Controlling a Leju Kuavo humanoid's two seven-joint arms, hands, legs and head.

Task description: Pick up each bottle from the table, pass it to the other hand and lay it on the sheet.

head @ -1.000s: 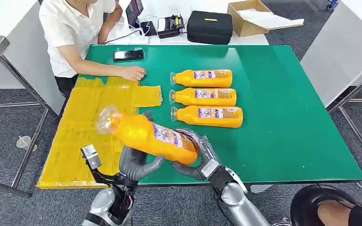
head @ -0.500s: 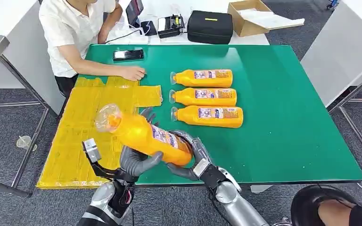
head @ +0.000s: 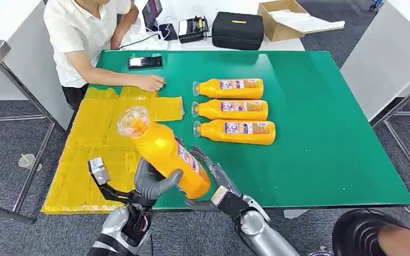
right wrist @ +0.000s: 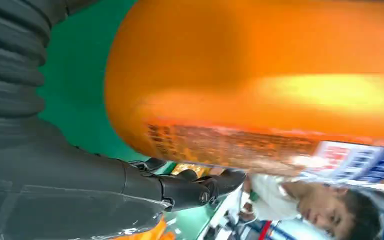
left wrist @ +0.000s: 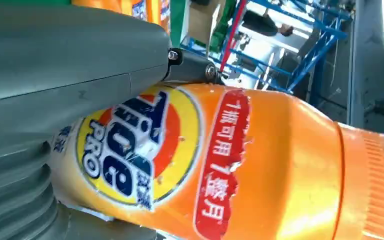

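My left hand (head: 152, 184) grips an orange detergent bottle (head: 165, 154) around its middle, above the table's near edge. The bottle tilts up, its clear cap toward the yellow sheet (head: 93, 133). In the left wrist view the labelled bottle (left wrist: 220, 165) lies against the hand's grey thumb (left wrist: 65, 65). My right hand (head: 213, 184) sits at the bottle's base with its fingers spread and straightened, no longer wrapped round it. The right wrist view shows the bottle (right wrist: 280, 75) just above those stretched fingers (right wrist: 195, 187). Three more orange bottles (head: 229, 88) (head: 230, 110) (head: 236, 132) lie side by side on the green table (head: 320, 138).
A person sits at the far left corner, one hand (head: 150, 82) resting by the sheet's far edge. A phone (head: 145, 62) lies near it. Behind the table are a black case (head: 237, 30) and a cardboard box (head: 283, 18).
The bottle has swung more upright in my left hand. My right hand's fingers have opened off the base and the hand has dropped back.
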